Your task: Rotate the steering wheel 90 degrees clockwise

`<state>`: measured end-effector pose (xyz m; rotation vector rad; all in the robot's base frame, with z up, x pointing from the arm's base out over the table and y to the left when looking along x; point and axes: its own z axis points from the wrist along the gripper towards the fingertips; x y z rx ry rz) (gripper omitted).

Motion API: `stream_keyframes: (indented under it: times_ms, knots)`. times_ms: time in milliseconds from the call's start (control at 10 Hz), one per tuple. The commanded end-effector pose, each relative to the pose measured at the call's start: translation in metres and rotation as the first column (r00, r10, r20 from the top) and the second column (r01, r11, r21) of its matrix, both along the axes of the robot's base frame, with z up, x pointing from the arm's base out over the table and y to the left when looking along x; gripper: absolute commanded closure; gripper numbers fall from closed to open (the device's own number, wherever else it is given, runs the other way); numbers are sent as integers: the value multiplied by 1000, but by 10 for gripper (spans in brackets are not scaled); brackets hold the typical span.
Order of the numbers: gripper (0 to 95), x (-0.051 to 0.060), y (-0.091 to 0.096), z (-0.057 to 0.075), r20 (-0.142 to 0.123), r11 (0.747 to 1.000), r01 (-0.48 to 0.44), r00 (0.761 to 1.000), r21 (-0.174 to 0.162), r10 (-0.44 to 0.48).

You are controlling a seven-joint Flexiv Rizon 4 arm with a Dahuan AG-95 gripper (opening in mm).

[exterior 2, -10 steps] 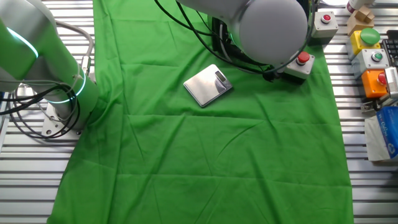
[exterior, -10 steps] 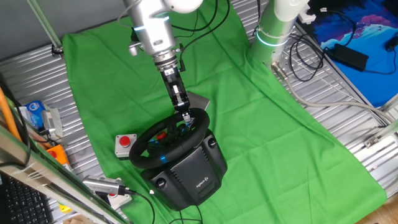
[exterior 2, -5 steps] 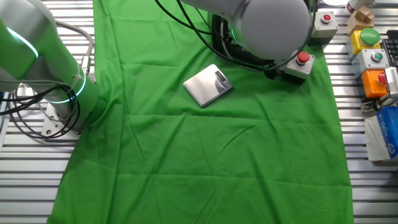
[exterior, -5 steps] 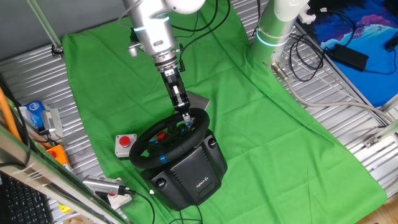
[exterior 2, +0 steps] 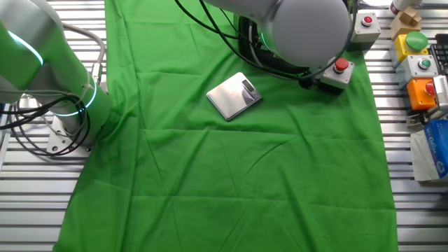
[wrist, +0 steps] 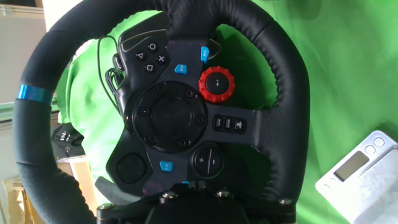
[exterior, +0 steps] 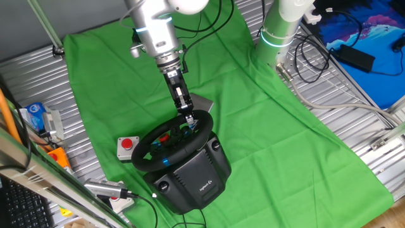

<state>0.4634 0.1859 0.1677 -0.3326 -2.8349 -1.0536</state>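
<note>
The black steering wheel (exterior: pixel 152 144) sits tilted on its bulky black base (exterior: pixel 197 176) at the near edge of the green cloth. My gripper (exterior: pixel 188 121) comes down from above onto the far part of the rim and is closed round it. In the hand view the wheel's hub (wrist: pixel 171 115) with a red dial (wrist: pixel 216 83) and blue buttons fills the frame. The rim's blue stripe (wrist: pixel 32 93) is at the left. The bottom of the rim is hidden under my gripper's dark body (wrist: pixel 193 213). In the other fixed view my arm (exterior 2: pixel 301 31) hides the wheel.
A small grey box with a red button (exterior: pixel 127 147) lies left of the wheel. A silver scale (exterior 2: pixel 234 96) lies on the cloth just beyond it. A second arm's base (exterior: pixel 278 35) stands at the far right. Button boxes (exterior 2: pixel 420 66) and cables lie off the cloth.
</note>
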Motion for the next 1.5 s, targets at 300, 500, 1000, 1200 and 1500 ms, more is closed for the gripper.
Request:
stream_keyframes:
  times_ms: [300, 500, 1000, 1200, 1500]
  knots:
    - [950, 0, 0, 0, 23, 997, -70, 997, -11, 70]
    - [950, 0, 0, 0, 44, 994, -108, 993, -26, 109]
    - [950, 0, 0, 0, 87, 985, -169, 982, -16, 170]
    - [950, 0, 0, 0, 91, 985, -172, 981, -10, 172]
    - [950, 0, 0, 0, 81, 987, -162, 983, -2, 162]
